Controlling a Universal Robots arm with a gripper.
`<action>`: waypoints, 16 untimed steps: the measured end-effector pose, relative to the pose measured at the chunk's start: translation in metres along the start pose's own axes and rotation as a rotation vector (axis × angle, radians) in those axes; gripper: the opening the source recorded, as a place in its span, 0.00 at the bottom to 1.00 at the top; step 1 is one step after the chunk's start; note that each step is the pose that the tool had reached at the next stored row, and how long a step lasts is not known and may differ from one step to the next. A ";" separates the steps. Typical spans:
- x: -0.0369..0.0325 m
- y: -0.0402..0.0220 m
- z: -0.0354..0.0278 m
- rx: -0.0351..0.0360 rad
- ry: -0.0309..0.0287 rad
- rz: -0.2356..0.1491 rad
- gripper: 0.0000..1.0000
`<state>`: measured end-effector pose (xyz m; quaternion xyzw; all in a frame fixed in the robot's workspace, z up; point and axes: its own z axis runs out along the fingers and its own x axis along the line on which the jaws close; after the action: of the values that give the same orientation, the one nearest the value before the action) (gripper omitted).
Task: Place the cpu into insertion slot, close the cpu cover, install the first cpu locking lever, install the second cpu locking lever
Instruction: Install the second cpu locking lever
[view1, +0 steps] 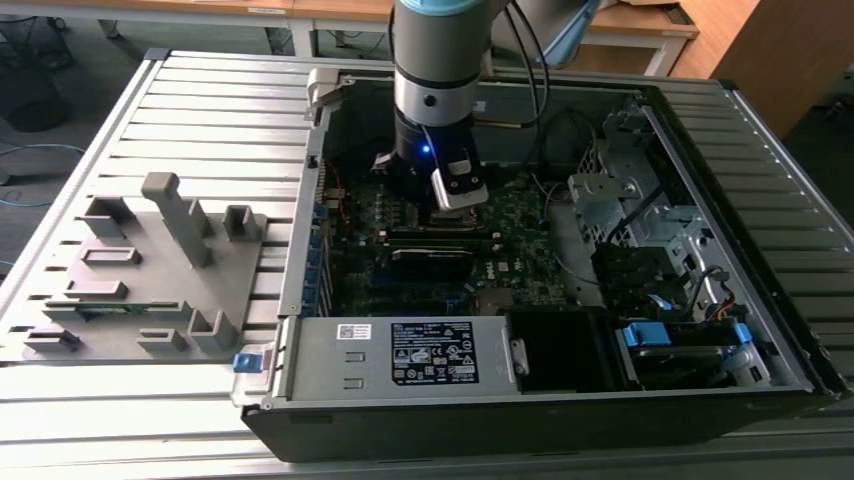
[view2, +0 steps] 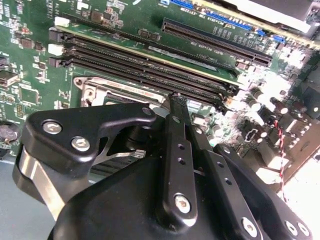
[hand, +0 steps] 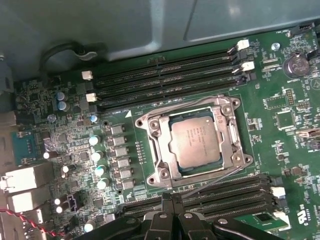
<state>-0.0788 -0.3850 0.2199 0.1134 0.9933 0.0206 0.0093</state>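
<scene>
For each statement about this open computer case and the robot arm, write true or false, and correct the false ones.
1. The cpu lies in the insertion slot. True.
2. The cpu cover is a frame around the chip, leaving its grey top showing. True.
3. The claw is spread wide apart. False: its fingers are shut together.
4. The claw carries the cpu. False: the chip sits in the socket, apart from the claw.
5. In the exterior view, the arm reaches into the computer case over the motherboard. True.
6. The grey fixture stands inside the case. False: it stands outside, at the exterior view's left.
</scene>
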 end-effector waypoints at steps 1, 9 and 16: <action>0.0004 -0.0003 0.0009 -0.0001 0.0000 0.000 0.11; 0.0012 -0.0009 0.0073 -0.0057 0.0021 -0.017 0.11; 0.0012 -0.0010 0.0093 -0.0082 0.0063 -0.104 0.11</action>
<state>-0.0800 -0.3853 0.2105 0.0616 0.9978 0.0246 0.0076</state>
